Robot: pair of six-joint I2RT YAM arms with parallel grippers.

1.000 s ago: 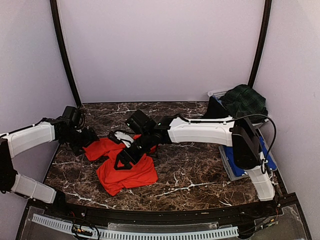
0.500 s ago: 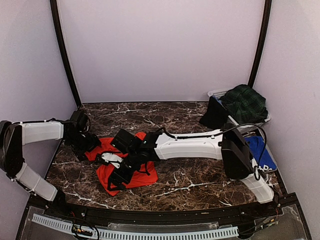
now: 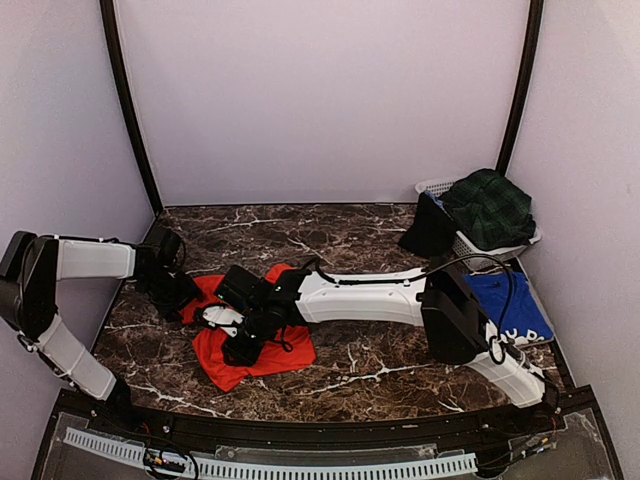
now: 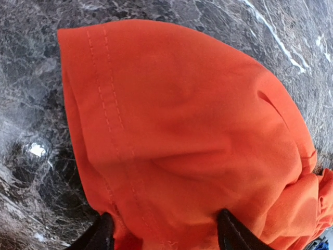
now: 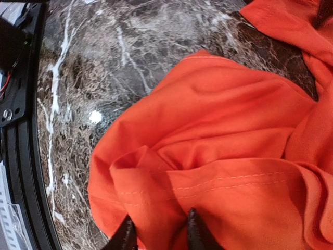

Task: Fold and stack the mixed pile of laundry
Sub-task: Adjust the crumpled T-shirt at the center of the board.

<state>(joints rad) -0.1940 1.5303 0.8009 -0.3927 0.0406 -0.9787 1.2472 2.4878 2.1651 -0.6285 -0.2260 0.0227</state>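
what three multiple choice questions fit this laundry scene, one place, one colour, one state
1. Where is the green tartan skirt? A) heaped on the white basket, far right B) table centre C) near edge
2. What colour is the T-shirt at the left gripper and right gripper? A) blue B) black C) red-orange
3. How do the right gripper's fingers stand? A) spread wide, nothing between B) close together on a cloth fold C) out of view
Answers: 1 A, it tops the basket; 2 C, orange cloth fills both wrist views; 3 B, a stitched fold sits between them.
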